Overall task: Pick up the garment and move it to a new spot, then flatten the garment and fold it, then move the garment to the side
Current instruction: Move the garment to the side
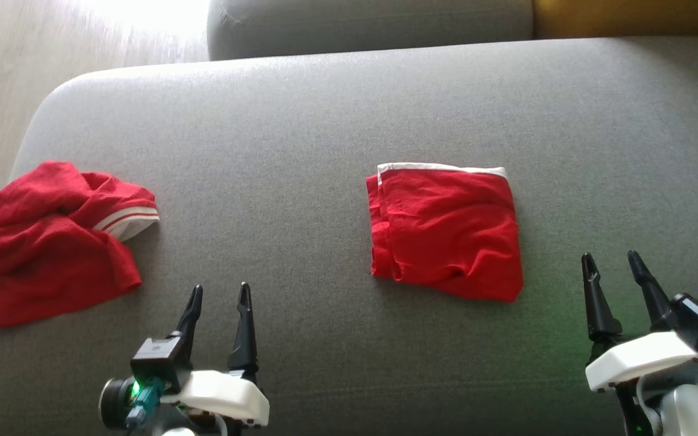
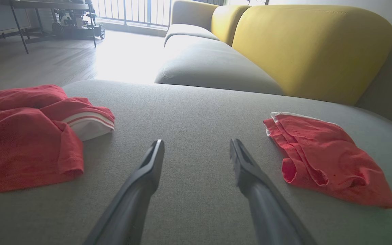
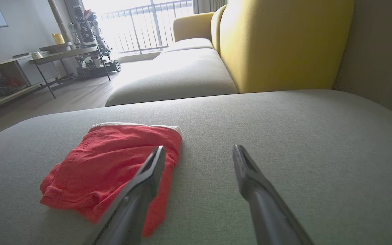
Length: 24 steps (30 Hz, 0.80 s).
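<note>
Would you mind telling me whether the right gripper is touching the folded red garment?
Apart. The head view shows bare grey cushion between the right gripper and the folded red garment.

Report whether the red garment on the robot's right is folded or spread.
Folded: the garment lies as a compact rectangle, layered edges stacked at one side.

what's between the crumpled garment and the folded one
Head view: bare grey cushion between the crumpled garment and folded garment, with the open left gripper pointing in from the near side.
</note>
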Available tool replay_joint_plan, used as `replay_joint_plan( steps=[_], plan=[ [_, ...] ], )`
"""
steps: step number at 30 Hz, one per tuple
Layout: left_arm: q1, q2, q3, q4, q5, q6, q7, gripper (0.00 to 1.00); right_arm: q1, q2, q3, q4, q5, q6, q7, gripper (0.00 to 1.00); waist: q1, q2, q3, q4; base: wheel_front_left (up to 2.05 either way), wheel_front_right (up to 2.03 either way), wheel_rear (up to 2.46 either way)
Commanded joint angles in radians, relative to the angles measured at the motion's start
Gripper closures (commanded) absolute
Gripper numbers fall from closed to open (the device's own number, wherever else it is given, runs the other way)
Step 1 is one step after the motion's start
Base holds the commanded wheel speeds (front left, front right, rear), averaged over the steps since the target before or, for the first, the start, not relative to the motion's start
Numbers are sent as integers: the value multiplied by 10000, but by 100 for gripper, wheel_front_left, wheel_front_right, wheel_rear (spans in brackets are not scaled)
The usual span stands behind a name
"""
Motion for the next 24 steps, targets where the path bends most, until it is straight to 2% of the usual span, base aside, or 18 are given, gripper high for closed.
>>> replay_joint_plan(
  steps=[1, 9, 17, 24],
  plan=[
    [-397, 8, 294, -385, 38, -23, -53, 0, -349, -44, 222, -300, 89, -2, -22, 0, 1, -1, 56, 33, 0, 0, 0],
    [-758, 8, 60, -510, 47, 9, -53, 0, -993, -42, 598, 109, 1046, -2, 77, 0, 1, -1, 788, 324, 0, 0, 0],
    [-1384, 8, -359, -468, -24, 68, -53, 0, -2485, -42, 661, 1521, 2252, -2, 1501, 0, 1, -1, 1562, 849, 0, 0, 0],
    [-1650, 8, -591, -451, -90, 166, -53, 0, -3409, -42, 71, 2710, 2273, -2, 2378, 0, 1, -1, 1943, 1258, 0, 0, 0]
  ],
)
